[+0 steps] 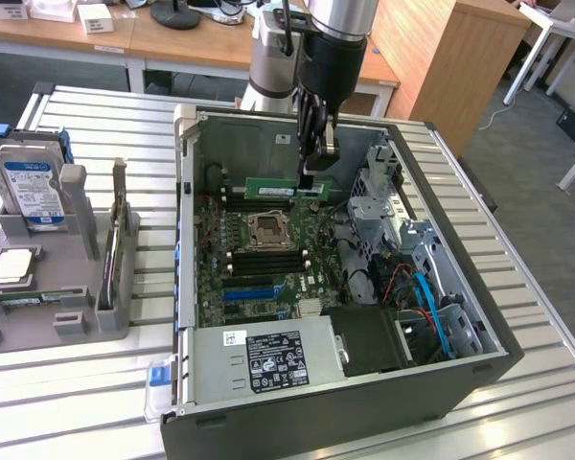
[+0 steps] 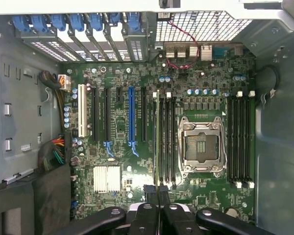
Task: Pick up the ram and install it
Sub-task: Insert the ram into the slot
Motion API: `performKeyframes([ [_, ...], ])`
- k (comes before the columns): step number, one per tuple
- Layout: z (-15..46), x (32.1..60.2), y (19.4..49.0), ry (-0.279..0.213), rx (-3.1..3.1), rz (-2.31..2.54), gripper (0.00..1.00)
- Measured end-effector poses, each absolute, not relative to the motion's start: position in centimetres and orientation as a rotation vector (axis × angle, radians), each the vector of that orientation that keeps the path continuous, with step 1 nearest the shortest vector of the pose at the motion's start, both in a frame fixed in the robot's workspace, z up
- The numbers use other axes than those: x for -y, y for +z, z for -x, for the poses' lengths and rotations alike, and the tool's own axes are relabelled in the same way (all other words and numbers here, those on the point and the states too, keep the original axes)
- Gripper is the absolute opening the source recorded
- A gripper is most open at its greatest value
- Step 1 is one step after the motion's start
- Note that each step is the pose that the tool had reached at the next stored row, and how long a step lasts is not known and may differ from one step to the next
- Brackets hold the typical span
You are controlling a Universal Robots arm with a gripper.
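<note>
One ram [image 1: 280, 189] stick is pinched at its edge by the claw [image 1: 316, 177], which reaches down into the open computer case [image 1: 364, 402] from above. In the exterior view the ram shows as a level green strip with a small white label, lying along the length of the motherboard [image 1: 220, 278] and appearing just past the CPU socket [image 1: 266, 231]. How high it is over the board is hard to judge there.

In the wrist view the ram [image 2: 158, 142] is seen edge-on as a thin line running out from the pressed-together claw [image 2: 158, 193]. It runs parallel to the black memory slots [image 2: 169, 142], right at their outer side, with the CPU socket [image 2: 200, 147] beyond them. Whether it is seated in a slot I cannot tell.

Farther from the socket on that side are a blue expansion slot [image 2: 131, 117] and a silver heatsink [image 2: 107, 178].

The case lies on its side on a slatted metal table [image 1: 86, 383]. Well apart, on the exterior view's left, a grey holder [image 1: 72, 240] carries an upright hard drive [image 1: 31, 192] and a square silver CPU chip [image 1: 10, 268].
</note>
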State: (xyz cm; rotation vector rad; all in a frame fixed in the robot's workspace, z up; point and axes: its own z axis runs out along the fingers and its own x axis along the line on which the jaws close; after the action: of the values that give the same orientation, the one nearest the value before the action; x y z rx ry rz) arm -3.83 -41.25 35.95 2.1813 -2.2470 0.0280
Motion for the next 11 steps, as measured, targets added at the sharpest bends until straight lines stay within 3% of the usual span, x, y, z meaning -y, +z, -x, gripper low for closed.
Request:
performKeyframes([
  [11, 4.0, 41.3, 34.1, 0.029, 2.247, -2.182, 0.12],
])
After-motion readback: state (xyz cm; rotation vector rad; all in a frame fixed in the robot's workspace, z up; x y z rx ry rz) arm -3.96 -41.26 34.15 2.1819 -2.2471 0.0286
